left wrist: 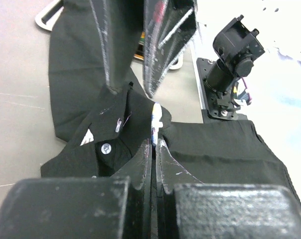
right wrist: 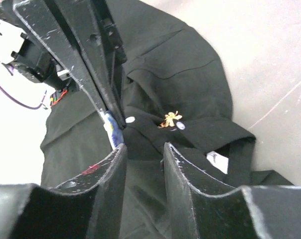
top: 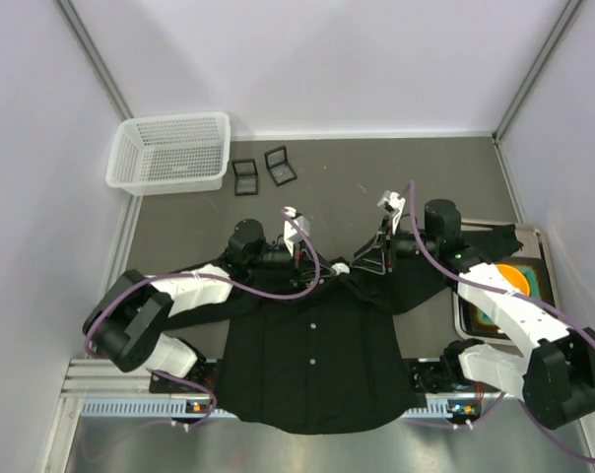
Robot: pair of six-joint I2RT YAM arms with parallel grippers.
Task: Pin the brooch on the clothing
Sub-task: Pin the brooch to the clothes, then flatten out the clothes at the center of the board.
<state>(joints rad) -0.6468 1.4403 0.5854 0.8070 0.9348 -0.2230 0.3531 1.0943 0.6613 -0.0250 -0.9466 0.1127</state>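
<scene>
My left gripper [left wrist: 154,145] is pinched tight on a small white-and-blue piece [left wrist: 156,118] that sticks out past its tips, just over the collar of the large black button-up shirt [top: 312,365]. My right gripper [right wrist: 144,149] stands partly open, nothing between its fingers. Just beyond its tips a small gold flower-shaped ornament [right wrist: 169,119] sits on the shirt; I cannot tell which of the two is the brooch

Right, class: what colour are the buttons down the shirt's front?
White buttons, against the black shirt; the top external view shows them best.
</scene>
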